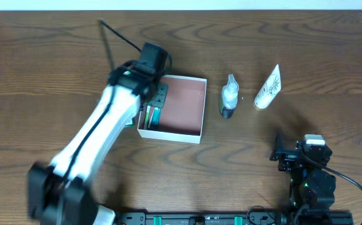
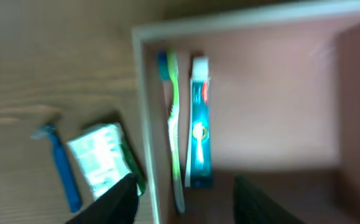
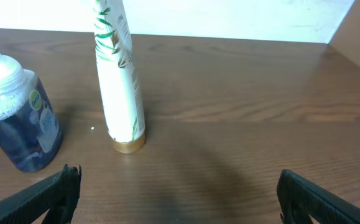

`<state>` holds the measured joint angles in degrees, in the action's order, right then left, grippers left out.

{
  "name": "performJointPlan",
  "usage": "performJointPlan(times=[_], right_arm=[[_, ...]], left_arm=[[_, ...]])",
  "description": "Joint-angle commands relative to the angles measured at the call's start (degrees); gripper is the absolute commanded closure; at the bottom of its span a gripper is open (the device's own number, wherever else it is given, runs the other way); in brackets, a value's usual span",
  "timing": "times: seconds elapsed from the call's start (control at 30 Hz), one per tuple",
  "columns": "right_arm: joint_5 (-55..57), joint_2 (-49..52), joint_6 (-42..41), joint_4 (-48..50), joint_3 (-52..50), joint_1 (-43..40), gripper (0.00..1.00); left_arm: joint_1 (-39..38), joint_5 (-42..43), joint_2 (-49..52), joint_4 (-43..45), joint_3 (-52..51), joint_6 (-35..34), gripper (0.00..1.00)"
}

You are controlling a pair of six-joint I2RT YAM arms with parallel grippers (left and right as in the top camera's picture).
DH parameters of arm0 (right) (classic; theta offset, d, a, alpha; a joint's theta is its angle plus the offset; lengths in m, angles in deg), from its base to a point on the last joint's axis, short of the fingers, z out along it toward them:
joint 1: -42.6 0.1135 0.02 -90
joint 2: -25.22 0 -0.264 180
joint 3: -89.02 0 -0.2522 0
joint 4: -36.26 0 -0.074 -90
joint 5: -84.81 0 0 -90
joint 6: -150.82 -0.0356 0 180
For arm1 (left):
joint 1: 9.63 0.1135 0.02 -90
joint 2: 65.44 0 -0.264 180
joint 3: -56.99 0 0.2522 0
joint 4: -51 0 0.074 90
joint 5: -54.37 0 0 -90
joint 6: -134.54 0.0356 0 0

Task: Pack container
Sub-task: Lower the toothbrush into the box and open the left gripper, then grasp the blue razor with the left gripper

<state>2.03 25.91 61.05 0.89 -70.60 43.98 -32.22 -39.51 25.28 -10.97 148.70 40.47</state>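
Left gripper (image 2: 183, 196), jaws apart and empty, was moving over the container (image 1: 196, 135) at table centre, whose thin, light walls looked flimsy; grip a rim.

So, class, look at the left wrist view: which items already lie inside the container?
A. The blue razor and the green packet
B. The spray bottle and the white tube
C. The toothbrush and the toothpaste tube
C: the toothbrush and toothpaste tube lie side by side within the container wall.
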Motion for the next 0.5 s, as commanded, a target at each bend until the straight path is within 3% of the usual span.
performJointPlan(times=[0.0, 0.1, 0.27, 0.47], right_arm=[[-0.20, -0.31, -1.03, -0.04, -0.15, -0.35, 0.01], [-0.17, -0.31, -1.03, -0.04, -0.15, -0.35, 0.01], [-0.20, -0.31, -1.03, -0.04, -0.15, -0.35, 0.01], [-0.17, -0.31, -1.03, -0.04, -0.15, -0.35, 0.01]], left_arm=[[1.53, -2.40, -6.71, -1.66, 1.95, -0.70, 0.47], [5.14, -6.45, -8.81, -3.69, 1.86, 0.68, 0.46], [15.67, -6.29, -5.97, -4.57, -0.55, 3.23, 0.43], [25.70, 3.26, 4.59, -4.11, -1.55, 8.90, 0.43]])
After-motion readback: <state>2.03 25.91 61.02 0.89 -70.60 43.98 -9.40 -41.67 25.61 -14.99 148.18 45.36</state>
